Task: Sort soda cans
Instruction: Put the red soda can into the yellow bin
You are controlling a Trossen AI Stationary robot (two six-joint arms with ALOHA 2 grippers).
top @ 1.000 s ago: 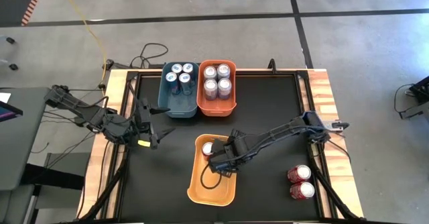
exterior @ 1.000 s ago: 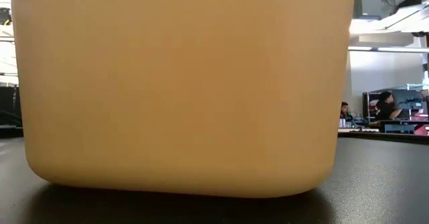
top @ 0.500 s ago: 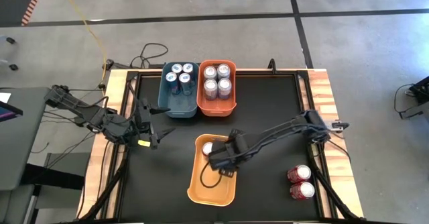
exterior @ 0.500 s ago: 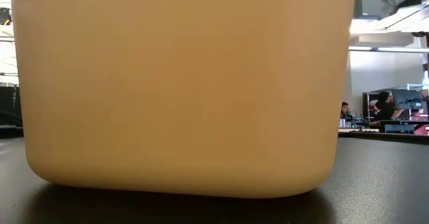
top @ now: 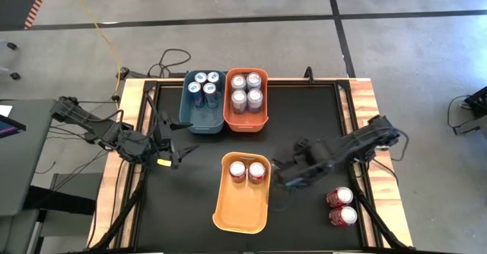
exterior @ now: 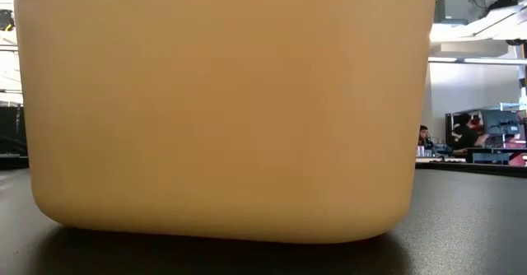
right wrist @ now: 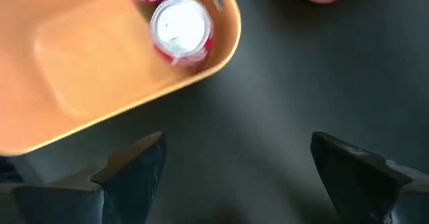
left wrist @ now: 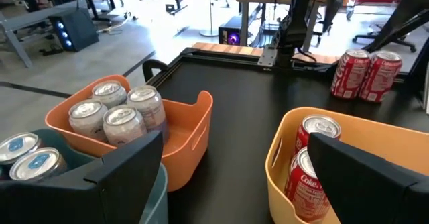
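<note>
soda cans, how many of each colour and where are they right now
blue cans: 4, in the blue bin
silver cans: 4, in the orange bin
red cans: 4, of which 2 in the yellow bin and 2 on the table near the right edge
total: 12 cans

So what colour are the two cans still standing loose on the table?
Red, with silver tops: the two loose cans, clearest in the left wrist view.
</note>
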